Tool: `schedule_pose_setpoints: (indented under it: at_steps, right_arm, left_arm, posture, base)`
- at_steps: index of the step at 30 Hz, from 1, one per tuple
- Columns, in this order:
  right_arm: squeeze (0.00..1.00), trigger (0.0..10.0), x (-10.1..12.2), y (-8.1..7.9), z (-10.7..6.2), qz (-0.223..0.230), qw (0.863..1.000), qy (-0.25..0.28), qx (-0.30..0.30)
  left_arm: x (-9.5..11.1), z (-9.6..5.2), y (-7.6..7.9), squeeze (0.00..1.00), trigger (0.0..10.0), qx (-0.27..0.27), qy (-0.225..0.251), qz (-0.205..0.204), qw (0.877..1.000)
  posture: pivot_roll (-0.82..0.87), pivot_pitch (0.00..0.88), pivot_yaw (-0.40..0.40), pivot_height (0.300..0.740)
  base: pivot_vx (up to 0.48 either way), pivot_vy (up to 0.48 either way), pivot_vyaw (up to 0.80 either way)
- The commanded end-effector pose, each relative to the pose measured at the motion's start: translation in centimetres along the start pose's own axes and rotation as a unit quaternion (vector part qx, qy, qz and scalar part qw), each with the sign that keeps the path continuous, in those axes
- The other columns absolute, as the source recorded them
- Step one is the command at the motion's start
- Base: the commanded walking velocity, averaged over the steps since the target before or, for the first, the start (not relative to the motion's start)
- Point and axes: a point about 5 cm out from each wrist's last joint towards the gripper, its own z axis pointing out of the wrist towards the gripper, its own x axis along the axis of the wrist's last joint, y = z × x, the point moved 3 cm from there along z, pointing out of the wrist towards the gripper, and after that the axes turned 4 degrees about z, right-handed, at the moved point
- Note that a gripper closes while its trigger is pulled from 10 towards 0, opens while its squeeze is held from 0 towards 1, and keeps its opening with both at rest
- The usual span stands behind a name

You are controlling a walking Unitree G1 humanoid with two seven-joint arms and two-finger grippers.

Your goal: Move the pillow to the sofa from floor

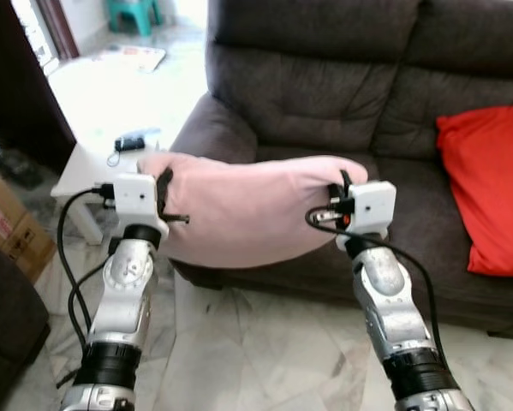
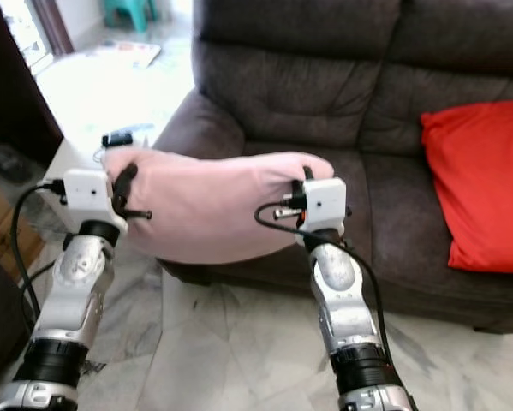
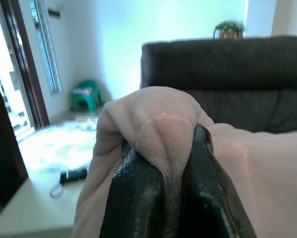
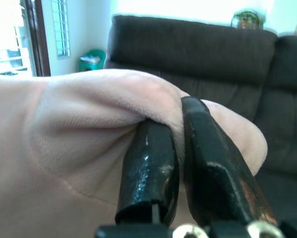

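Pillow, soft pale-pink plush (image 1: 247,205), hangs crosswise between my 2 grippers, left gripper (image 1: 164,190) and right gripper (image 1: 345,190) each pinching an end, just before the dark-brown fabric sofa (image 1: 325,94) seat ahead.

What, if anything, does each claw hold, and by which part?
Both hold the pink pillow: the left claw pinches a fold at its left end, the right claw a fold at its right end.
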Motion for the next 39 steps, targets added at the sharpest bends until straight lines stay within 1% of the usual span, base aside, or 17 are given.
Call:
schedule_pose_setpoints:
  at_steps: [1, 4, 7, 10, 12, 14, 20, 23, 25, 28, 30, 39]
  right_arm:
    - [0.0, 10.0, 3.0, -1.1, 0.8, 0.011, 0.998, 0.063, 0.015]
    - [0.0, 10.0, 3.3, -1.0, 0.9, 0.01, 0.998, 0.067, 0.012]
    - [0.0, 10.0, 3.4, -1.0, 0.9, 0.01, 0.998, 0.067, 0.011]
    - [0.0, 10.0, 3.6, -1.2, 0.9, 0.001, 0.997, 0.072, 0.017]
    - [0.0, 10.0, 3.7, -1.2, 0.8, 0.003, 0.997, 0.075, 0.019]
    - [0.0, 10.0, 3.7, -1.3, 0.8, 0.004, 0.997, 0.074, 0.021]
    - [0.0, 10.0, 3.6, -1.4, 0.9, 0.013, 0.997, 0.07, 0.023]
    - [0.0, 10.0, 3.8, -1.4, 0.9, 0.001, 0.997, 0.072, 0.025]
    - [0.0, 10.0, 3.8, -1.6, 0.8, -0.001, 0.997, 0.073, 0.031]
    - [0.0, 10.0, 3.7, -1.7, 0.8, 0.005, 0.997, 0.072, 0.031]
    - [0.0, 10.0, 3.6, -1.5, 0.8, 0.013, 0.997, 0.07, 0.023]
    - [0.0, 10.0, 3.7, -1.6, 0.9, 0.015, 0.997, 0.07, 0.027]
  left_arm:
    - [2.2, 0.5, -1.5, 0.0, 10.0, 0.023, 0.045, 0.011, 0.999]
    - [2.8, 0.8, -1.4, 0.0, 10.0, 0.022, 0.051, 0.012, 0.998]
    - [2.8, 0.9, -1.5, 0.0, 10.0, 0.023, 0.051, 0.012, 0.998]
    - [3.0, 0.9, -1.5, 0.0, 10.0, 0.024, 0.053, 0.014, 0.998]
    - [3.1, 0.9, -1.5, 0.0, 10.0, 0.026, 0.054, 0.013, 0.998]
    - [3.1, 1.0, -1.6, 0.0, 10.0, 0.027, 0.054, 0.013, 0.998]
    - [3.2, 1.1, -1.8, 0.0, 10.0, 0.031, 0.054, 0.015, 0.998]
    - [3.3, 1.0, -1.8, 0.0, 10.0, 0.032, 0.054, 0.015, 0.998]
    - [3.3, 1.1, -1.7, 0.0, 10.0, 0.031, 0.054, 0.014, 0.998]
    - [3.3, 1.1, -1.6, 0.0, 10.0, 0.03, 0.054, 0.013, 0.998]
    - [3.3, 1.1, -1.6, 0.0, 10.0, 0.03, 0.055, 0.013, 0.998]
    - [3.6, 1.3, -1.6, 0.0, 10.0, 0.029, 0.058, 0.012, 0.998]
  posture:
    - [0.01, 0.059, -0.069, 0.74]
    - [0.01, 0.064, -0.071, 0.74]
    - [0.01, 0.064, -0.071, 0.74]
    - [0.01, 0.073, -0.072, 0.74]
    - [0.01, 0.075, -0.072, 0.74]
    - [0.01, 0.076, -0.073, 0.74]
    - [0.02, 0.076, -0.074, 0.74]
    - [0.01, 0.075, -0.074, 0.74]
    - [0.01, 0.074, -0.075, 0.74]
    - [0.01, 0.071, -0.074, 0.74]
    - [0.01, 0.071, -0.074, 0.74]
    - [0.01, 0.064, -0.074, 0.74]
  base:
    - [0.304, 0.0, 0.0]
    - [0.306, 0.0, 0.0]
    - [0.31, 0.0, 0.0]
    - [0.316, 0.0, 0.0]
    - [0.315, 0.0, 0.0]
    - [0.315, 0.0, 0.8]
    - [0.316, 0.0, 0.0]
    - [0.322, 0.0, 0.0]
    - [0.317, 0.0, 0.68]
    - [0.322, 0.0, 0.8]
    - [0.322, 0.0, 0.0]
    - [0.323, 0.0, 0.0]
